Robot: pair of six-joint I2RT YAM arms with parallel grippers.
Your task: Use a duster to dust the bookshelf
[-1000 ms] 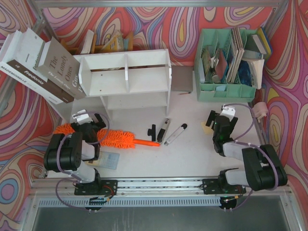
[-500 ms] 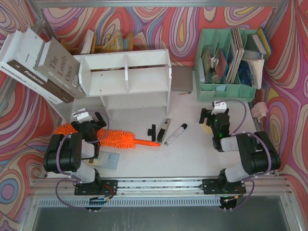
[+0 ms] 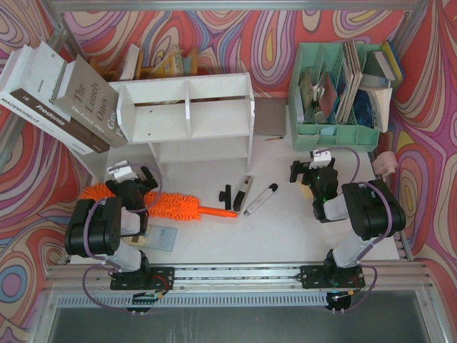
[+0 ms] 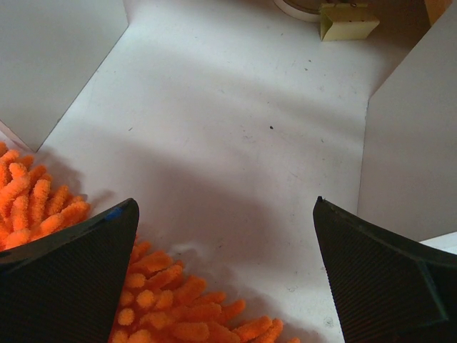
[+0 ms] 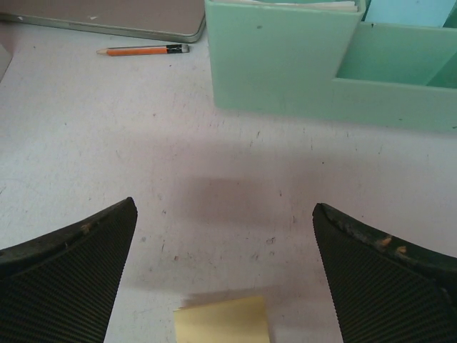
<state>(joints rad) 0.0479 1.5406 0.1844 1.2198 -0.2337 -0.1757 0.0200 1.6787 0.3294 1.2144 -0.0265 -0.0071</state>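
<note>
Fluffy orange microfibre duster before the white wooden bookshelf: likely light, floppy (grasp its thin handle); left hand spread, empty.

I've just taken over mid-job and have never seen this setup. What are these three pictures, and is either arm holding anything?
Two robot arms, left and right, are bolted at the near edge of the table. The overhead picture looks down on both; the other two come from wrist cameras, the dark wedges being each gripper's fingers. The left gripper is open over the fluffy orange duster, holding nothing. The right gripper is open too, empty, over a yellow sticky-note pad, near a pencil and the green file organiser. The white bookshelf stands at the back.
</note>
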